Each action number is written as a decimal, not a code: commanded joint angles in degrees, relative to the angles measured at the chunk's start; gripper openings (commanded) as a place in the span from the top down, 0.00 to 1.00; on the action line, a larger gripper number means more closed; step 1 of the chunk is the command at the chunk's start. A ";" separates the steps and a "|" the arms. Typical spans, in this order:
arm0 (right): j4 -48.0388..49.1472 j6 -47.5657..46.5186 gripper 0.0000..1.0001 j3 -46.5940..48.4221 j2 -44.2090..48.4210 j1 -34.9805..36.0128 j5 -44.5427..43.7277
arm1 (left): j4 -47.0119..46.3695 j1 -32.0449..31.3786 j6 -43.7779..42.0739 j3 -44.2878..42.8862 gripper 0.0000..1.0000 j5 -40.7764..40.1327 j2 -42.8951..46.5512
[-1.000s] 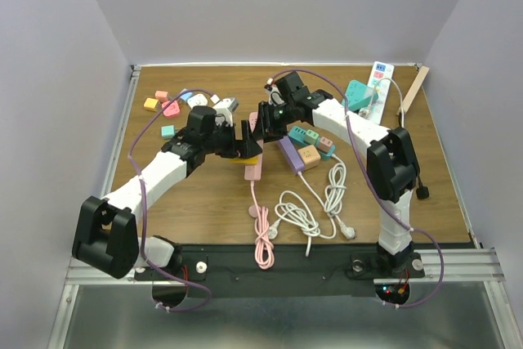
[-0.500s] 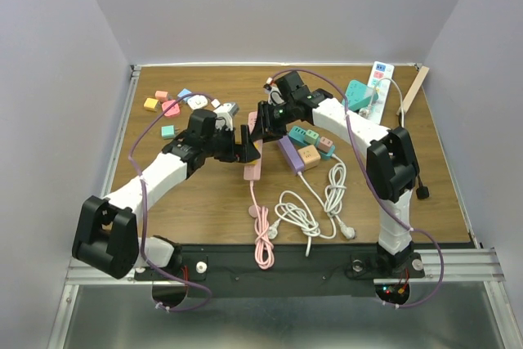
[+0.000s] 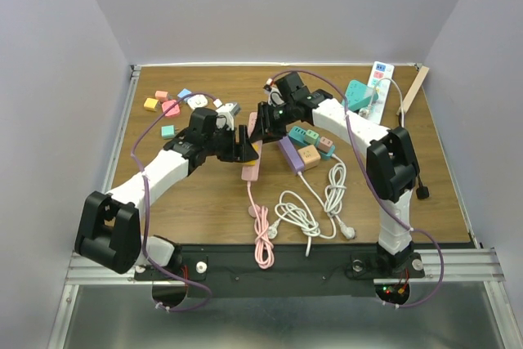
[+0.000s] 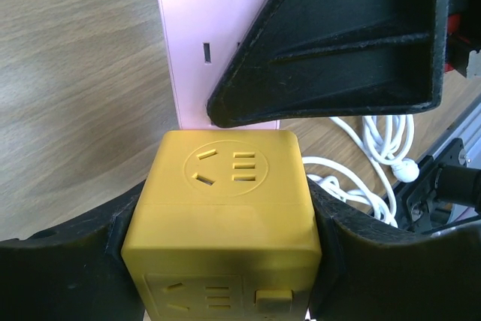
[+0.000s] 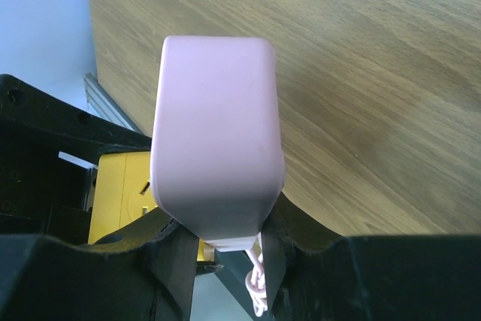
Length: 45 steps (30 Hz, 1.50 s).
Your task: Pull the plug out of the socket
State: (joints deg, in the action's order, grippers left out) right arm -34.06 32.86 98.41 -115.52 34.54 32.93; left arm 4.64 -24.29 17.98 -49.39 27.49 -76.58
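Note:
The plug is a yellow cube adapter (image 4: 229,216) (image 3: 255,151) (image 5: 124,193) standing on the near part of the pink socket strip (image 4: 192,50) (image 3: 252,171) at the table's middle. My left gripper (image 4: 225,242) (image 3: 245,146) is shut on the cube, its pads pressed against both of the cube's sides. My right gripper (image 5: 218,242) (image 3: 263,123) is shut on the far part of the pink strip (image 5: 214,148). One black right finger (image 4: 338,43) lies across the strip just beyond the cube.
The strip's pink cable (image 3: 261,239) coils toward the near edge. White cables (image 3: 310,210) lie to its right. A purple strip (image 3: 289,153), an orange cube (image 3: 309,157) and teal adapters (image 3: 306,135) sit right of centre. Small coloured plugs (image 3: 167,106) lie at the back left.
My left gripper's jaws have closed from wide open onto the yellow cube. The right arm holds the pink strip as before.

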 commanded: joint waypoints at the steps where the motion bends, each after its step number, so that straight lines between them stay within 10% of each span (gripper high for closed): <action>1: -1.08 -1.39 1.00 -1.72 0.05 0.35 -7.06 | 2.03 -0.14 -2.51 -5.63 1.00 0.20 4.24; 16: -12.51 -6.58 1.00 -2.96 -5.94 0.35 -38.88 | 14.95 0.39 -5.50 -23.82 1.00 -4.11 6.61; 45: -9.00 -3.33 1.00 -4.11 -6.83 -2.38 -21.25 | 15.75 10.66 -4.62 -26.82 1.00 -6.56 10.57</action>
State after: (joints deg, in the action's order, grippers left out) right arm -37.06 34.68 95.72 -124.60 31.94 11.20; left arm 22.31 -17.43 13.39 -78.94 24.38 -64.58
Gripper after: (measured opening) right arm 0.385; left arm 0.706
